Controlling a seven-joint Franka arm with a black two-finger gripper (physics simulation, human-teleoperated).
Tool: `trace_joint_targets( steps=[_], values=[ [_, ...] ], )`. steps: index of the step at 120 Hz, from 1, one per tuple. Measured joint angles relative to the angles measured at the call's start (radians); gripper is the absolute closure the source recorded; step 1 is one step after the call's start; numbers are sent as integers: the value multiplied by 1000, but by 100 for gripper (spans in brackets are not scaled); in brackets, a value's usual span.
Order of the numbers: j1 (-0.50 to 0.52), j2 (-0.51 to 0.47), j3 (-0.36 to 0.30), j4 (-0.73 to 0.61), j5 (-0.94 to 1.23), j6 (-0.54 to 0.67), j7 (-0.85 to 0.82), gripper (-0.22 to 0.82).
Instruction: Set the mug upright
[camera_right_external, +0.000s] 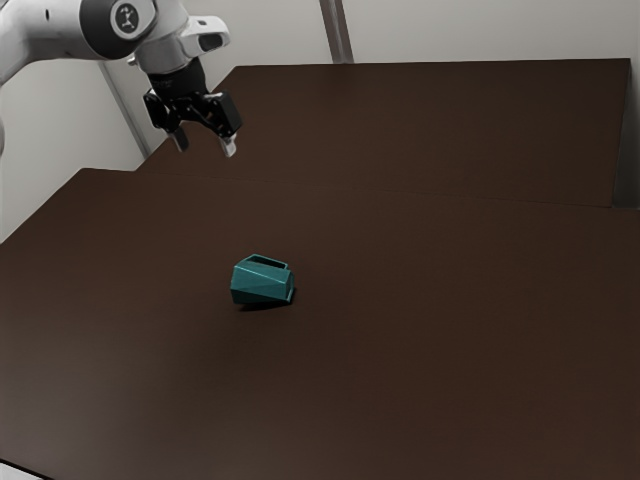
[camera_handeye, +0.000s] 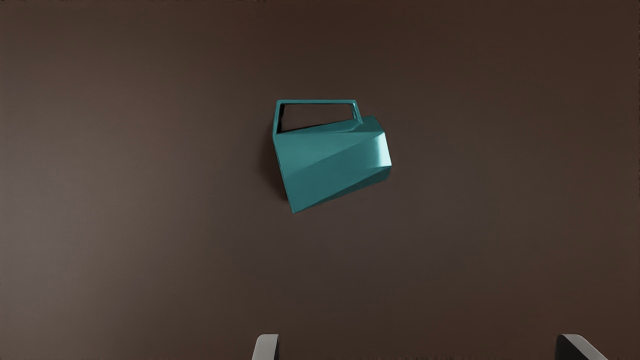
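The mug (camera_right_external: 262, 281) lies on its side on the table (camera_right_external: 430, 340), nearer the edge at the exterior view's left than the right one. The gripper (camera_right_external: 206, 149) is open and empty, up above. Standing the mug up is left to do.

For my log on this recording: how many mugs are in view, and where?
1. The teal mug lies on its side on the brown table, below and apart from the open gripper.
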Motion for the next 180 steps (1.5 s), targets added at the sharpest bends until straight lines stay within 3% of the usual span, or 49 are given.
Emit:
trace_joint_targets(
  steps=[32,73,91,110,133,180],
  values=[
    [22,-7,2,-34,-13,-1,-3,0],
    [94,-90,-1,-384,-212,175,8,0],
    [162,-49,-1,-455,-331,251,43,0],
    [245,-29,-2,-514,-422,242,77,0],
    [362,64,-3,-521,-496,242,139,0],
    [360,174,-3,-516,-717,370,496,0]
  ],
)
